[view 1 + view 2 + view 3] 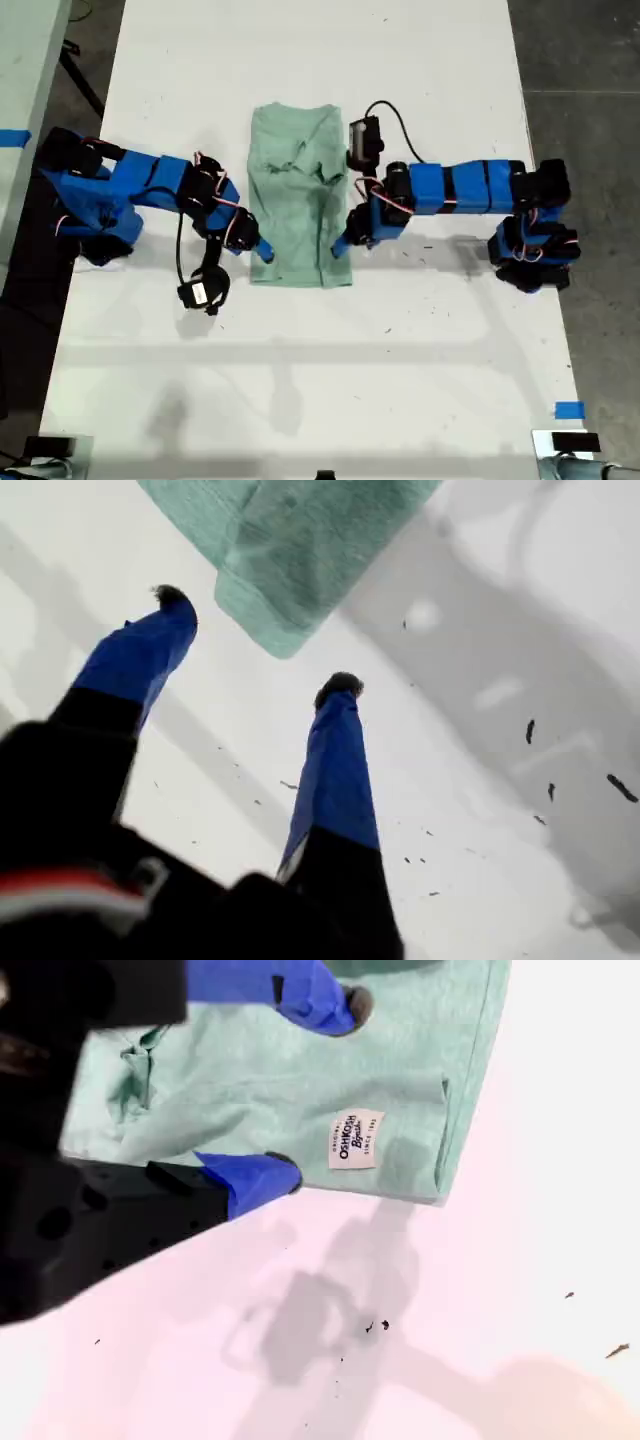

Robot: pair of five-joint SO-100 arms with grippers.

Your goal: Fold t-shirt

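My first pincer hangs spread beside the shirt's corner; my second pincer spread over its labelled hem on the bench.

The t-shirt lies flat on the table, around its middle. One arm reaches in from the exterior view's left and the other arm from the exterior view's right, with the shirt between them, each tip at a near corner of the cloth. My first gripper is spread over bare table, a shirt corner just beyond its tips. My second gripper straddles the shirt's edge, one finger over the cloth and the other at the hem beside the label
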